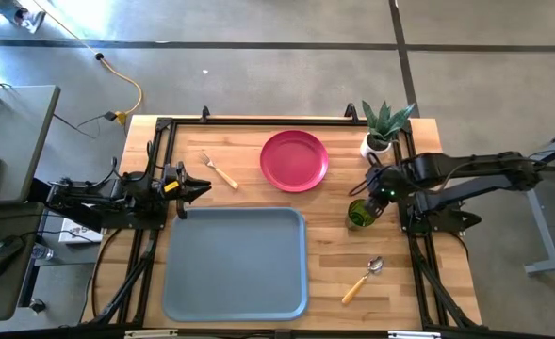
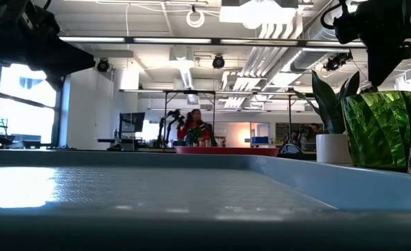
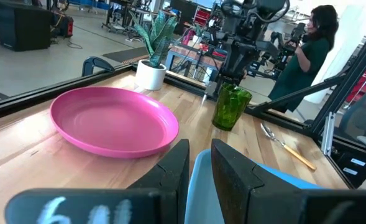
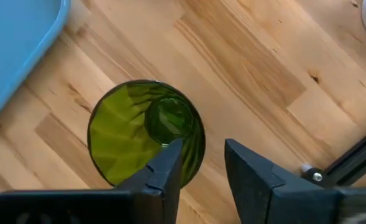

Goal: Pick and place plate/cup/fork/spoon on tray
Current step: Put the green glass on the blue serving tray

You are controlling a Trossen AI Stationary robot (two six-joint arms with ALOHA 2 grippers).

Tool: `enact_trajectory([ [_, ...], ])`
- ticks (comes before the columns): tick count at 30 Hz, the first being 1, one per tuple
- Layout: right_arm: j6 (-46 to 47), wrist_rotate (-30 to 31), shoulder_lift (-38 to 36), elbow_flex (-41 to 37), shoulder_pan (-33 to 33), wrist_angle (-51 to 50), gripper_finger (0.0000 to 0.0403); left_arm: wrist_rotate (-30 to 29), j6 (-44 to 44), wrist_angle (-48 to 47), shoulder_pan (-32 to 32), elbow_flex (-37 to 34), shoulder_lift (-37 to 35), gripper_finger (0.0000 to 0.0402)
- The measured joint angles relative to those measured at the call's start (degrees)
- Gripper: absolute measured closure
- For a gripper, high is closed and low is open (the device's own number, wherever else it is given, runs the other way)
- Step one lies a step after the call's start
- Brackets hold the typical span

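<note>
The dark green cup (image 4: pixel 146 134) stands upright on the wood to the right of the grey-blue tray (image 1: pixel 235 282). My right gripper (image 4: pixel 202 144) hangs open just above the cup's rim, pointing steeply down. One finger is over the cup's mouth and the other is outside its wall; in the low view its tips (image 2: pixel 374 82) stop short of the cup (image 2: pixel 377 129). The pink plate (image 1: pixel 294 160) and the fork (image 1: pixel 220 170) lie beyond the tray. The spoon (image 1: pixel 363 280) lies at the near right. My left gripper (image 3: pixel 199 149) waits level at the tray's far left corner, slightly open and holding nothing.
A white pot with a green plant (image 1: pixel 381 132) stands at the far right corner, just behind the cup. Black frame rails run along the table's left and right edges. A person (image 3: pixel 310 53) stands in the room beyond the table.
</note>
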Motion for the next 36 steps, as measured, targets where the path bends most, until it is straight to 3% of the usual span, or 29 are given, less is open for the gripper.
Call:
enact_trajectory([
  [8,-2.64,-1.15,2.31,-0.02,0.00,0.02,0.0225,-0.02,0.02,0.00,0.00,-0.02,0.00,0.0344],
  [28,-2.54,-0.41,13.48,-2.03,0.00,1.69,0.0222,-0.07,0.02,0.00,0.00,-0.02,0.00,0.0344],
  [32,-1.39,-0.50,15.35,-2.03,0.00,1.79,0.0237,-0.06,0.04,-0.02,0.00,-0.02,0.00,0.0344],
  [36,-1.11,-1.20,16.24,-2.03,0.00,1.80,0.0287,-0.07,0.04,-0.02,0.00,-0.02,0.00,0.0344],
])
